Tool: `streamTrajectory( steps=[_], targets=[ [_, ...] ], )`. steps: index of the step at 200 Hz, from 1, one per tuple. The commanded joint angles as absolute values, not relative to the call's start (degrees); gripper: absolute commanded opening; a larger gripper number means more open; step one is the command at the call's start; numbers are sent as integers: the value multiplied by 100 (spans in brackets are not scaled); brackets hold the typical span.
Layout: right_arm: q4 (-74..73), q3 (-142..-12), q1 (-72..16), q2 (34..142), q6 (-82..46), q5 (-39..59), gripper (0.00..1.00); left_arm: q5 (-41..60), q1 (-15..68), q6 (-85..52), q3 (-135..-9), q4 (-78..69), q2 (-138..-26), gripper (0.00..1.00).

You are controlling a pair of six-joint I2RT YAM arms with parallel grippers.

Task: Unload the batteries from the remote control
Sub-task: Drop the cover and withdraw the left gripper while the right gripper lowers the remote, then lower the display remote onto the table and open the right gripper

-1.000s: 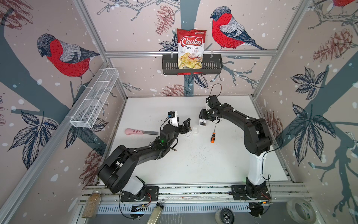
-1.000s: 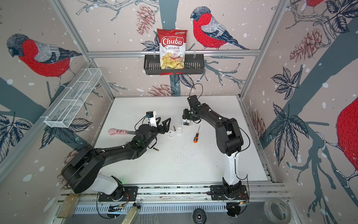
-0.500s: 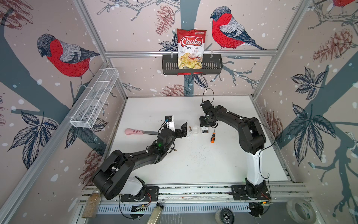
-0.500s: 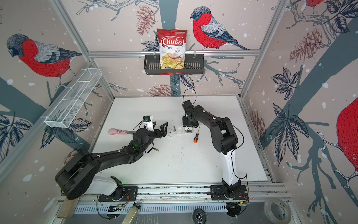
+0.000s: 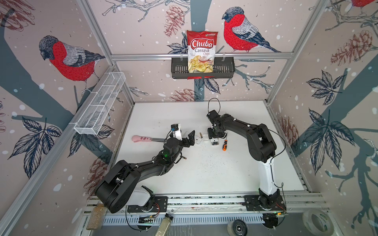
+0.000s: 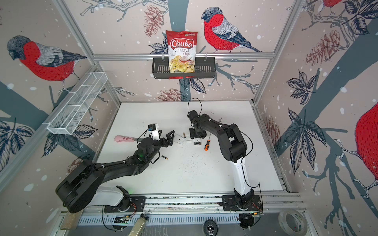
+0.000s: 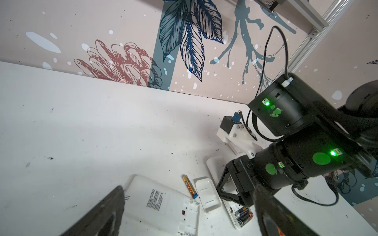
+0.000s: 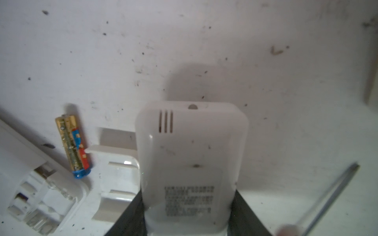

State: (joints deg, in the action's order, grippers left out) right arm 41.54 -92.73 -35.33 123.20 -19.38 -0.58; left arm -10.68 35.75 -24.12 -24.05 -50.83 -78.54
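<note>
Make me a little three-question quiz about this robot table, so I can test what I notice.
1. True or false: the right gripper is shut on a white remote.
2. Which tool lies beside that remote? A) orange-and-black screwdriver B) scissors C) hammer
3. Fill in: the left gripper stands ___, holding nothing.
Key: 1 true; 2 A; 3 open.
</note>
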Motion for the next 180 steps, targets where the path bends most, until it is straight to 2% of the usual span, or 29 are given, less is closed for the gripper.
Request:
streamTrajectory(
  steps=[1,78,118,180],
  targets=[
    [4286,-9359,-3657,12391,-1920,-106,38,-1061,3535,-2428,-2358,-5468,-7791,97],
    [4435,-9520,-4104,12471,-1969,-65,38,-1036,3437,-2394,-2320,-5379,-7612,97],
    [4446,-9520,-4104,12541,-1923,-106,45,-1030,3428,-2417,-2329,-5375,-7628,97],
    [4491,-9357,-4010,12483,-1846,-336,48,-1058,3419,-2425,-2338,-5387,-7681,97]
  ],
)
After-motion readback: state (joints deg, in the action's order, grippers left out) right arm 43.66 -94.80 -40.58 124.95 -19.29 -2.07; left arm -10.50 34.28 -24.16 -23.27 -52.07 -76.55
